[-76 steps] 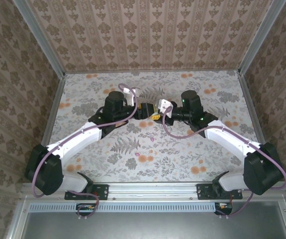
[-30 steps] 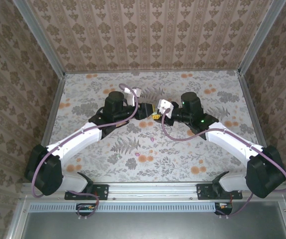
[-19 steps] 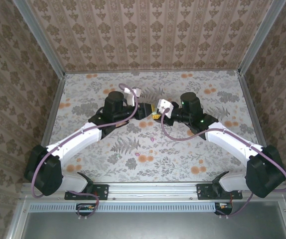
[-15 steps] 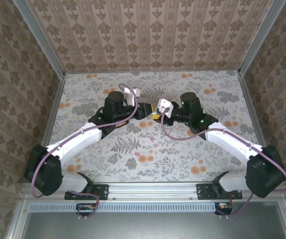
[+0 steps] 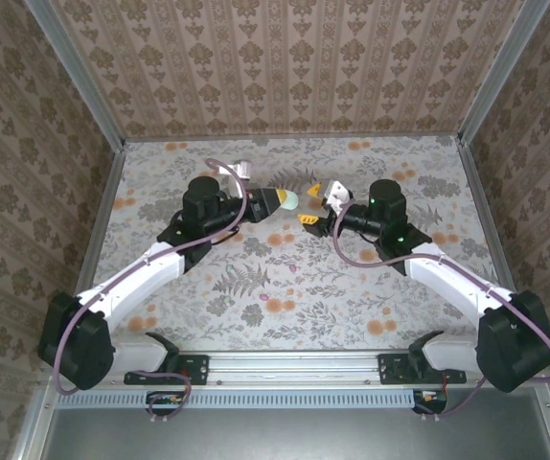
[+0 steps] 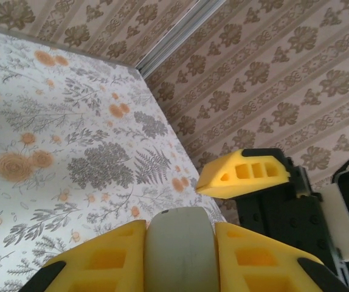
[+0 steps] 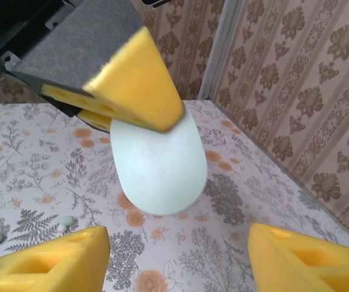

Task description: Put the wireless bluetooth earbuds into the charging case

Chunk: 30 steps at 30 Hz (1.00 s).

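Holding mint case aloft with left claw, earbuds loose on surface

Got left claw (image 5: 277, 201) clamped tight on the mint oval case (image 5: 291, 199), rounded end poking out past the yellow fingers (image 6: 107, 258), held clear of the surface (image 5: 371, 307), toward the far edge and roughly midway between the side edges. Got right claw (image 5: 309, 204) facing it, spread apart, gripping nothing, just beside the case but not touching. Can make out two tiny mint earbuds (image 7: 67, 221) lying on the surface below and to one side of the case, near each other, apart from both claws
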Tool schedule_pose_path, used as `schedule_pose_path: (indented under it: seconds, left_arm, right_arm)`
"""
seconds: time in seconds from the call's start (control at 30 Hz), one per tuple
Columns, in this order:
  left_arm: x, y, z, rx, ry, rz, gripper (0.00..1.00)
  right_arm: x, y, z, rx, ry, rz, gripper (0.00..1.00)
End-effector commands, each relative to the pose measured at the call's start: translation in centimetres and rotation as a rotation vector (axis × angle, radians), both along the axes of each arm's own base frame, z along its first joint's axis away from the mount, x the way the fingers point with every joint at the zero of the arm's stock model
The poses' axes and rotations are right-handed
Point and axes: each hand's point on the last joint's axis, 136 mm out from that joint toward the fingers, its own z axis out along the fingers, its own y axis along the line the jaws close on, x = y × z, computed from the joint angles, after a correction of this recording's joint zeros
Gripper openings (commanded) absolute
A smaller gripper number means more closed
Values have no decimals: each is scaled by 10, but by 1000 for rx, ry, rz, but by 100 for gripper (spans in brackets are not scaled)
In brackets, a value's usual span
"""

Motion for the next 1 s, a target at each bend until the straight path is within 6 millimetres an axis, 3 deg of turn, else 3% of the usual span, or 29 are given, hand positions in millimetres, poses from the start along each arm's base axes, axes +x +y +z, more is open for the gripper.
schedule_pose_path:
  seconds: [0.0, 0.4, 0.53, 0.87, 0.97]
  left_arm:
    - [-5, 5, 23, -71, -29, -10, 20]
    - [-7, 14, 32, -101, -23, 10, 20]
    - [-7, 14, 33, -107, -19, 12, 20]
    - [-3, 16, 31, -128, -4, 24, 19]
    - [-2, 17, 30, -135, 0, 26, 19]
  right_arm:
    - [-9, 12, 17, 79, -39, 101, 61]
    - [16, 30, 29, 108, -127, 96, 63]
    - [13, 36, 40, 126, -173, 142, 60]
    - [18, 43, 42, 138, -206, 165, 49]
    - [15, 44, 46, 144, -218, 177, 53]
